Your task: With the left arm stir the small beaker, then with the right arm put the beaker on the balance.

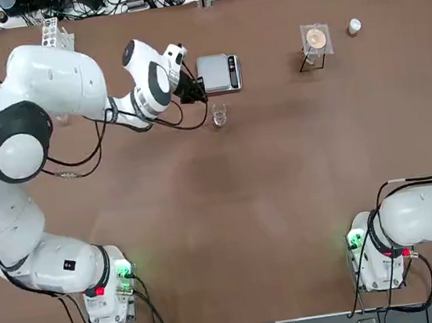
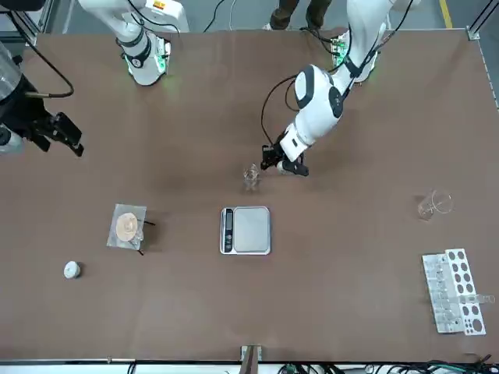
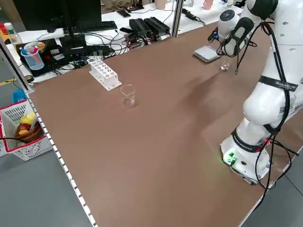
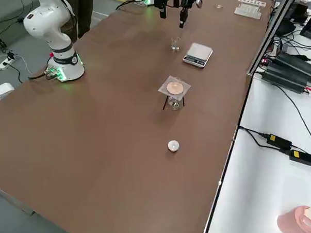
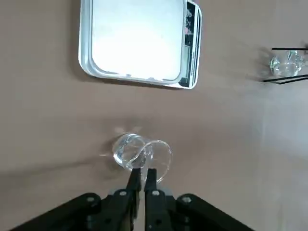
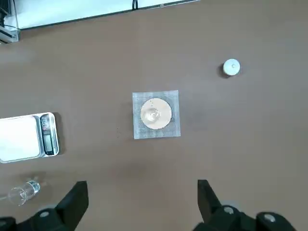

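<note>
The small beaker [image 1: 219, 115] is a tiny clear glass standing upright on the brown table, just on the robot's side of the balance [image 1: 218, 73], a silver scale with a square pan. My left gripper [image 1: 191, 90] hovers beside the scale, its tips right above the beaker's rim [image 5: 142, 151]. It is nearly shut, fingertips [image 5: 135, 177] slightly apart. A pale sliver shows between them, and I cannot make out what it is. My right gripper [image 6: 139, 207] hangs open and empty, high over the table's right side, far from the beaker [image 6: 21, 192] and the balance [image 6: 26, 137].
A wire-gauze tripod with a small glass on it [image 1: 315, 39] and a small white cap [image 1: 354, 26] sit right of the scale. A larger beaker [image 2: 433, 205] and a white test-tube rack [image 2: 454, 300] stand at the far left. Black cables loop under the left wrist.
</note>
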Motion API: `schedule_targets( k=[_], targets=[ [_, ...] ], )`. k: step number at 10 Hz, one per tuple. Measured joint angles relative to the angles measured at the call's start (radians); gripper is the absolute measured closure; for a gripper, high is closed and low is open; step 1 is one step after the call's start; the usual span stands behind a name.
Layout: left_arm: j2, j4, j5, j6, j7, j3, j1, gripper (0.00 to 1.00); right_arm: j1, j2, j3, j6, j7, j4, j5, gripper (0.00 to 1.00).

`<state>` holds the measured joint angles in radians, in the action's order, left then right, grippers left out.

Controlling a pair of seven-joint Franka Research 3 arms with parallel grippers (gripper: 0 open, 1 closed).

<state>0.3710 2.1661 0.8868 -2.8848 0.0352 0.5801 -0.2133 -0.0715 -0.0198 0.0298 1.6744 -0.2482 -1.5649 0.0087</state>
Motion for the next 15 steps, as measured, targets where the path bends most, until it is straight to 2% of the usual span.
schedule_targets(
  k=[11, 15],
  targets=[
    [-0.03, 0.003, 0.0, 0.013, -0.074, -0.008, 0.012, 0.92, 0.001, 0.0, -0.001, 0.001, 0.002, 0.0, -0.001, 0.0],
    [-0.065, 0.003, 0.0, 0.039, -0.074, -0.009, 0.039, 0.92, 0.008, 0.0, -0.002, 0.004, 0.002, 0.0, -0.003, 0.0]
  ],
)
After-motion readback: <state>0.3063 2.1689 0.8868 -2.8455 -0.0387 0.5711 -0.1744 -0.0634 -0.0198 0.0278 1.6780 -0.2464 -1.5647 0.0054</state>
